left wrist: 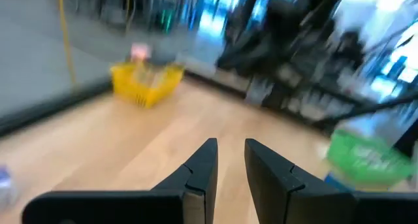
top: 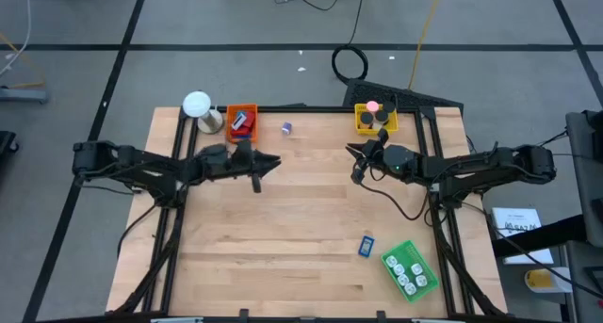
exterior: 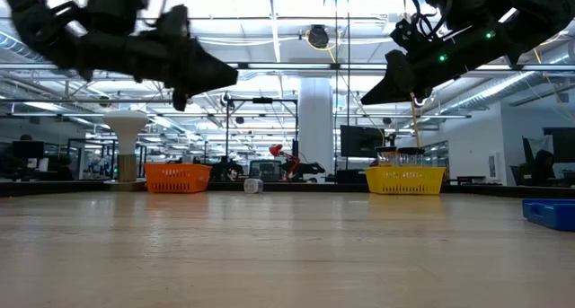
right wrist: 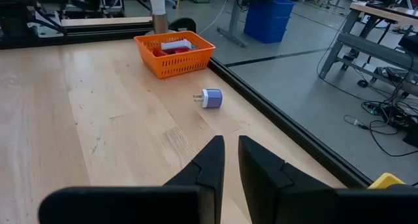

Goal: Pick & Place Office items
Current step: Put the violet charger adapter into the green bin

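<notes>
A small purple and white plug-in charger lies on its side on the wood near the far edge, also seen in the right wrist view [right wrist: 211, 98]. A blue little rectangle [top: 366, 246] lies flat near the green tray [top: 409, 269]. The orange tray [top: 241, 122] holds red and blue pieces. The yellow tray [top: 374, 119] holds a pink roll and black discs. My left gripper [top: 275, 161] hovers level above the table left of centre. Its fingers [left wrist: 202, 165] are nearly shut with nothing between them. My right gripper [top: 355, 163] hovers right of centre, nearly shut [right wrist: 231, 145] and empty.
A white ball-topped object [top: 198, 106] stands at the far left corner beside the orange tray. A black frame [top: 311, 108] runs along the table's far edge and its sides. Bare wood lies between the two grippers and toward the near edge.
</notes>
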Action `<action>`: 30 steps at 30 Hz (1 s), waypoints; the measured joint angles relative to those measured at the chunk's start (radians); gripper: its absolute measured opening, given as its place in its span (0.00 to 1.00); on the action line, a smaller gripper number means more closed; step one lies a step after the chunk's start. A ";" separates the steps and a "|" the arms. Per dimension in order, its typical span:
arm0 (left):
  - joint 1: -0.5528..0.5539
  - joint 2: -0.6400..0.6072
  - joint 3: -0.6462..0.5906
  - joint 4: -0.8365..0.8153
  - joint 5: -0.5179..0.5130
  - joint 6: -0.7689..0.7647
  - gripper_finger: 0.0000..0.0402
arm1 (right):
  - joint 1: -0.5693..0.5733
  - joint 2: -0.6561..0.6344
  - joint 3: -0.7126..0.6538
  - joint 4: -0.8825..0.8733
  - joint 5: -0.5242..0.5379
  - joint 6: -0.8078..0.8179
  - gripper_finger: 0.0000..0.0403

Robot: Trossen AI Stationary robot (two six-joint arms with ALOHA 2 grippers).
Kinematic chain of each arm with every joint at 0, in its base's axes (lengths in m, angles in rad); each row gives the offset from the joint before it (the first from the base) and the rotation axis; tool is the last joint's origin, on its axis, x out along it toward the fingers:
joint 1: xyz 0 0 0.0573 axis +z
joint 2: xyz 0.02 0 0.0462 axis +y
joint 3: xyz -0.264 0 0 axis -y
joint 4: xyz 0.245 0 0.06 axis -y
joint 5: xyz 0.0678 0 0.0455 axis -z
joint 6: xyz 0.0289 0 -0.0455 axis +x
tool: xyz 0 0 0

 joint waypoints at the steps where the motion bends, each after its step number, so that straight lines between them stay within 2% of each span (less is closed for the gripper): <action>1: 0.016 0.000 0.049 -0.114 0.014 -0.003 0.19 | 0.000 0.000 0.000 0.000 0.000 0.000 0.10; 3: 0.049 0.004 0.174 -0.429 0.010 -0.003 0.19 | 0.000 0.000 0.000 0.000 0.000 0.000 0.10; 4: 0.065 0.026 0.240 -0.570 -0.024 0.004 0.19 | 0.000 0.000 0.000 0.000 0.000 0.000 0.09; 6: 0.095 0.100 0.374 -0.776 -0.115 0.022 0.19 | 0.000 0.000 0.000 0.000 0.000 0.000 0.10; 8: 0.133 0.166 0.469 -0.940 -0.160 0.030 0.19 | 0.000 0.000 0.000 0.004 0.000 0.000 0.10; 13: 0.204 0.360 0.630 -1.004 -0.109 0.088 0.20 | 0.000 0.000 0.000 0.001 0.000 0.000 0.10; 17: 0.242 0.478 0.724 -1.032 -0.132 0.094 0.28 | 0.000 0.000 0.000 0.000 0.000 0.000 0.09; 25: 0.297 0.569 0.847 -1.085 -0.169 0.076 0.56 | 0.000 0.001 0.000 0.003 0.000 0.000 0.10; 30: 0.334 0.599 0.848 -1.094 -0.175 0.064 0.65 | 0.000 0.001 0.000 0.004 0.000 0.000 0.09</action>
